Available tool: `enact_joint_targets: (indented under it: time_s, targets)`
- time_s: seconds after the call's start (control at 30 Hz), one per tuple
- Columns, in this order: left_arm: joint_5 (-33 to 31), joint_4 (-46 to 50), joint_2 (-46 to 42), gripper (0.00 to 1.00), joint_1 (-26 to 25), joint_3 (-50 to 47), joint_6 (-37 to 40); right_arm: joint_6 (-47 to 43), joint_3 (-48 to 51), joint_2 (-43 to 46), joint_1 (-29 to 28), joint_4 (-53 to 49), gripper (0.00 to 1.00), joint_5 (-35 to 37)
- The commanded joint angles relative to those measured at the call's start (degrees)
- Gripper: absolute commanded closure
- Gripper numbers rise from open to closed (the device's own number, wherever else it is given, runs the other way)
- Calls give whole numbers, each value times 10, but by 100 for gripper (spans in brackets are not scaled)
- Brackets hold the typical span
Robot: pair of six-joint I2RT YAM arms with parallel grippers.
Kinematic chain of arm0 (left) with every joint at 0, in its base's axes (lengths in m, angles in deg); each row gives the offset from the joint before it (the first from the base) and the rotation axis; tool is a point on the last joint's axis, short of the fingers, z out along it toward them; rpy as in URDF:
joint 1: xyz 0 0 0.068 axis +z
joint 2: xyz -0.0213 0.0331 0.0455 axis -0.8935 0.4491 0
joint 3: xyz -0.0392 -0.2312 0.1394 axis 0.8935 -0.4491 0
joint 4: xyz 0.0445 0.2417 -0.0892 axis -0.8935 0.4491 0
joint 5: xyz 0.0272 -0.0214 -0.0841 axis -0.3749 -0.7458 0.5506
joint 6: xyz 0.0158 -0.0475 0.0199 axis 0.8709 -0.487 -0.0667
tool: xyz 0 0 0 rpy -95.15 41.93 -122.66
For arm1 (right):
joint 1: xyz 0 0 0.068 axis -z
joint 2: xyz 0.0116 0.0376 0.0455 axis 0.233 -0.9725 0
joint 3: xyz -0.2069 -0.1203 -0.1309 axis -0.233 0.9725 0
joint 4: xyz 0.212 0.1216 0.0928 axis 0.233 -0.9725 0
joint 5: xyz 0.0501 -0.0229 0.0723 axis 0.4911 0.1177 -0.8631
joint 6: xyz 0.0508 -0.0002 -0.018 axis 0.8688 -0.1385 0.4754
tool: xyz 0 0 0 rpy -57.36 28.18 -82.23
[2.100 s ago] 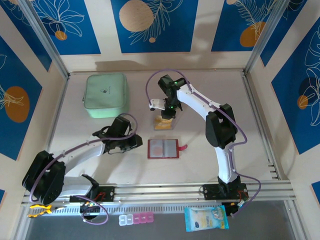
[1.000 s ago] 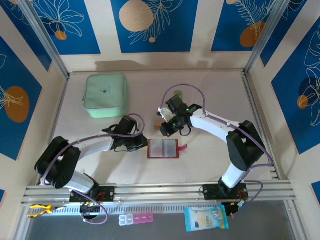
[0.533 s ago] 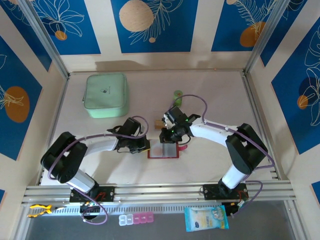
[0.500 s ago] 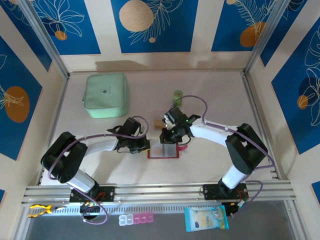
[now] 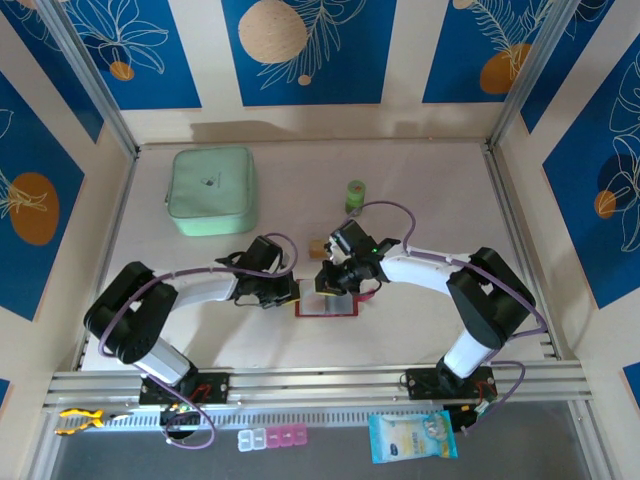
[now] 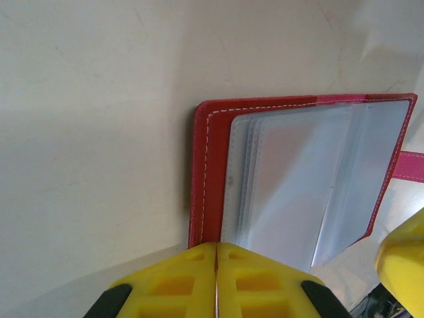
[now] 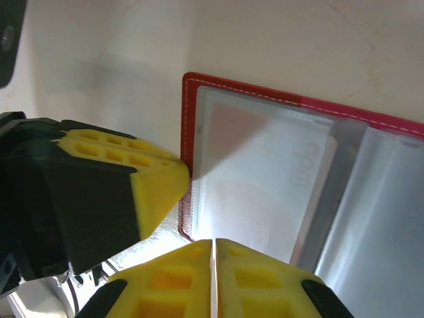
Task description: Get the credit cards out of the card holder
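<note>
A: How does the left end effector [image 6: 216,255] stand?

B: Its two yellow fingers are pressed together with no gap. The tips are at the left edge of the card holder [image 6: 202,172], which lies open and flat on the surface [image 6: 99,99] just ahead of them.

A: And the right end effector [image 7: 212,250]?

B: It is also closed, finger against finger. A credit card [image 7: 255,175] with reddish marks sits in the clear pocket just ahead of its tips. The left one's finger meets the red border beside it.

A: And farther out?

B: A beige card [image 5: 319,247] lies on the surface just behind the right end effector. A mint-green pouch [image 5: 211,190] is well apart, beyond the left one.
</note>
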Motion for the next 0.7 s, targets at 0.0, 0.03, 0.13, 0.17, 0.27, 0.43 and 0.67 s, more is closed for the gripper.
enact_joint_targets:
  time_s: [0.0,0.03,0.13,0.17,0.27,0.43,0.67]
  targets:
    - [-3,20,7,92,-4,8,1,19,-7,-20,-4,6,79,-30]
    - [-4,21,8,92,-4,8,1,20,-10,-26,-5,6,76,-34]
    - [-8,28,9,92,-4,10,3,27,-15,-37,-7,2,68,-28]
    - [-8,31,9,92,-4,11,4,27,-17,-39,-8,-1,66,-27]
    - [-10,36,9,92,-4,13,5,28,-21,-44,-8,-9,64,-19]
    - [-11,42,11,93,-4,15,6,25,-23,-50,-9,-23,64,-3]
    - [-17,53,10,93,-4,18,9,16,-22,-54,-8,-40,67,12]
